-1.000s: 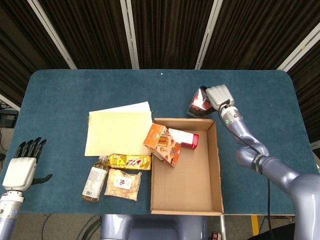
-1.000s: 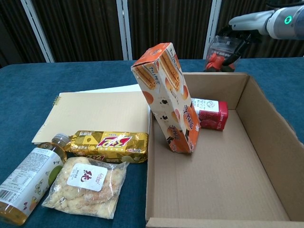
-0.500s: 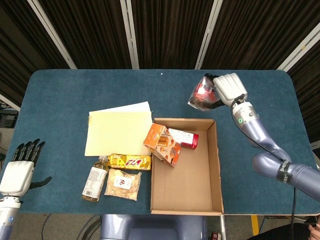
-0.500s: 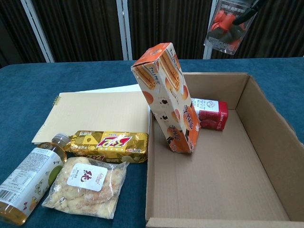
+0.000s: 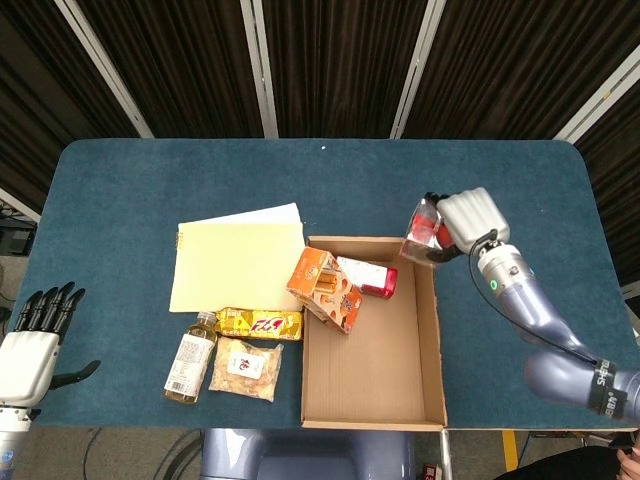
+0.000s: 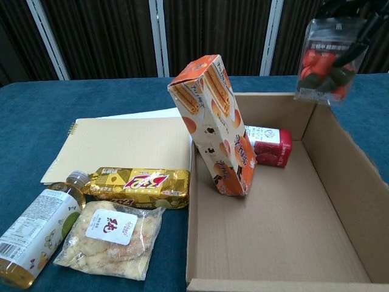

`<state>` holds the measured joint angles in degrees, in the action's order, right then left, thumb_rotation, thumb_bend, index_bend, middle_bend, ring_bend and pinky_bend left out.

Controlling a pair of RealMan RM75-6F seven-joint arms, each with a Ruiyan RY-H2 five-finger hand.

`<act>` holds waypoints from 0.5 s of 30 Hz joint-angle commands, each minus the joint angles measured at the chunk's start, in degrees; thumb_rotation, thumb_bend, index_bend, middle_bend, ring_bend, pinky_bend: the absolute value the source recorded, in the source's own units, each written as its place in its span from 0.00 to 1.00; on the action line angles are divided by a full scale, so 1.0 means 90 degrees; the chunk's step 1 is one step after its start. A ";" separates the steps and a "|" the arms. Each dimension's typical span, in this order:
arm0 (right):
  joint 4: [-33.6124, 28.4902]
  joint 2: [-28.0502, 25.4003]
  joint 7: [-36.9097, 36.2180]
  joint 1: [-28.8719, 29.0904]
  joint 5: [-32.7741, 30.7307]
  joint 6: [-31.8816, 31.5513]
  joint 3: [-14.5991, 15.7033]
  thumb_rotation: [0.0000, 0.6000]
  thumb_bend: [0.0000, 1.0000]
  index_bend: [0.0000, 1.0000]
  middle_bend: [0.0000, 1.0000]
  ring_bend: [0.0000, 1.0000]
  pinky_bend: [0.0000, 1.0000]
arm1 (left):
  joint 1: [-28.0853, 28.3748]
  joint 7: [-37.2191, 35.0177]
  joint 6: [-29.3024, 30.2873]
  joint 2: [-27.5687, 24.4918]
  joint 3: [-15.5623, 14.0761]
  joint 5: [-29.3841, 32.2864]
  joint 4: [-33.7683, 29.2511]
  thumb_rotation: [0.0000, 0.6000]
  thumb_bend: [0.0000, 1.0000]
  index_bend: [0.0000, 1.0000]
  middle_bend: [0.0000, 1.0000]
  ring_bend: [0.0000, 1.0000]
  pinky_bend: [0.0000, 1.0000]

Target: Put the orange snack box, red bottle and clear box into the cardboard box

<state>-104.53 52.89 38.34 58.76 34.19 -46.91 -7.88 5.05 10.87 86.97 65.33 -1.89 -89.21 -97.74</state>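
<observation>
My right hand holds the clear box, with red contents, in the air above the far right corner of the cardboard box. Inside the cardboard box the orange snack box leans against the left wall. The red bottle lies on its side by the back wall. My left hand hangs open at the table's near left edge, off the surface, holding nothing.
A yellow notebook lies left of the cardboard box. In front of it are a gold snack pack, a clear bag of crackers and a bottle of yellowish drink.
My right hand carried the clear box from the far side of the table toward me and over the cardboard box's far right corner. My left hand rose slightly higher.
</observation>
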 commanded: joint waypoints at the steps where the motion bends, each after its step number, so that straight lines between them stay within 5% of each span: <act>1: -0.0371 0.0049 0.0429 0.0175 -0.0359 -0.0241 0.0276 1.00 0.29 0.53 0.43 0.66 0.85 | -0.0025 -0.0054 0.0062 -0.0014 -0.0028 -0.0112 0.0003 0.89 0.02 0.00 0.00 0.00 0.00; 6: -0.0684 0.0173 0.0970 0.0440 -0.0947 -0.0424 0.0532 1.00 0.28 0.48 0.41 0.65 0.84 | -0.0069 -0.0140 0.0227 0.0004 -0.0068 -0.0377 0.0050 0.89 0.02 0.00 0.00 0.00 0.00; 15: -0.1461 0.0003 0.1380 0.0853 -0.1817 -0.0704 0.0639 1.00 0.05 0.06 0.18 0.47 0.66 | -0.0114 -0.0318 0.0308 -0.0038 -0.0065 -0.0467 0.0088 0.89 0.02 0.00 0.00 0.00 0.00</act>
<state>-116.40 53.56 50.36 65.67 19.15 -52.77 -2.30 4.08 8.14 89.64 65.05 -2.43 -93.28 -97.01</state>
